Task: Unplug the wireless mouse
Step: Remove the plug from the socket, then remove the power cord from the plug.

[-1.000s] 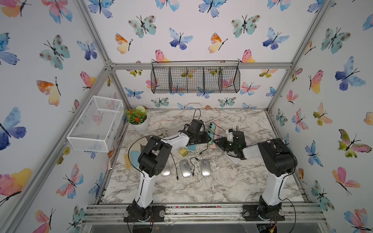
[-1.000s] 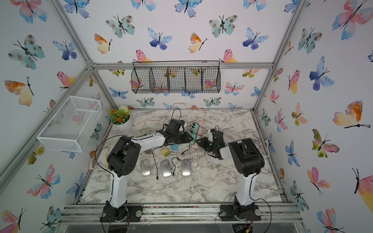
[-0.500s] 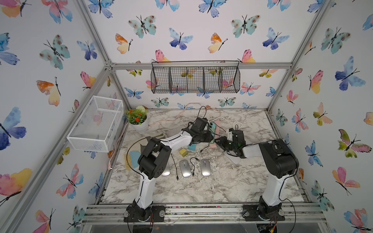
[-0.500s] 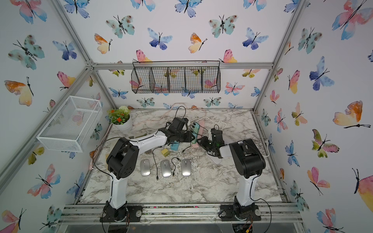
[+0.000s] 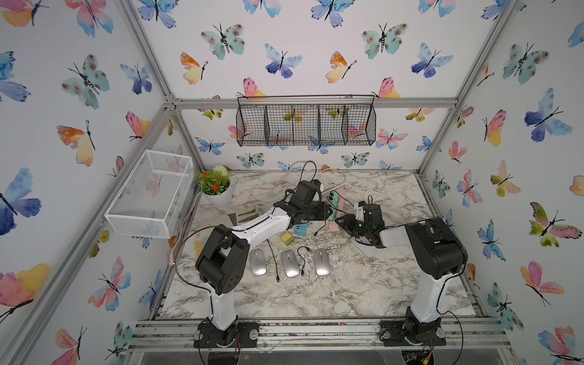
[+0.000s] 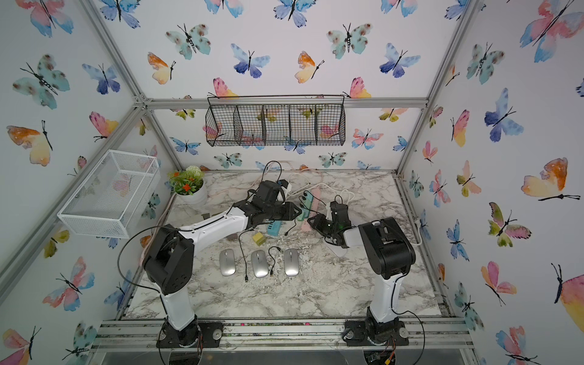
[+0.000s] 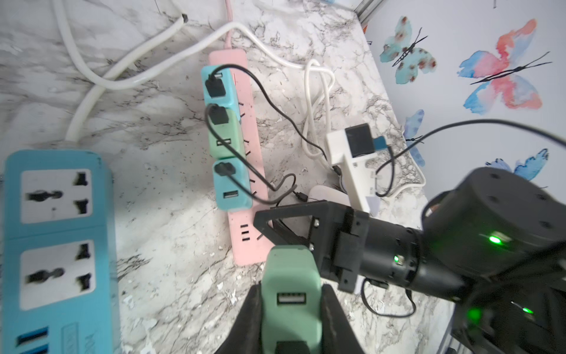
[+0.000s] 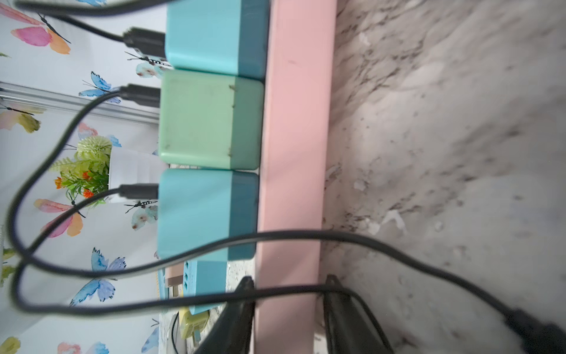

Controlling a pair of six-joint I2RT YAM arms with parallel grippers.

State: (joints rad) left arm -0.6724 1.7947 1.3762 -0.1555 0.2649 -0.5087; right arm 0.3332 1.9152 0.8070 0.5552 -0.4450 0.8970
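The left gripper [image 7: 291, 286] is clamped on a green charger [image 7: 289, 266], which it holds just beside the end of the pink power strip [image 7: 248, 254] that points toward the front edge of the table [image 5: 316, 300]. One USB port on the face of this charger is open. The right gripper [image 8: 289, 282] straddles that same end of the pink power strip with its jaws apart: one finger [image 8: 239, 315] lies against the side of the strip and the other stands just clear of it. Three further chargers [image 8: 199, 119] sit in a row in the pink power strip, each with a black cable [image 8: 306, 235] plugged in. The wireless mice lie side by side toward the front edge of the table, about midway between its side edges and well apart from both grippers: left mouse [image 5: 258, 263], middle mouse [image 5: 290, 264], right mouse [image 5: 322, 263]. Loose cable ends rest on the table between the mice; it cannot be told whether any is seated in a mouse. A blue power strip [image 7: 58, 245] lies beside the pink one. A yellow-green adapter [image 5: 287, 238] lies between the strips and the mice. A flower pot [image 5: 218, 197] stands at the rear left corner. Cable loops hang across the fingers of the right gripper.
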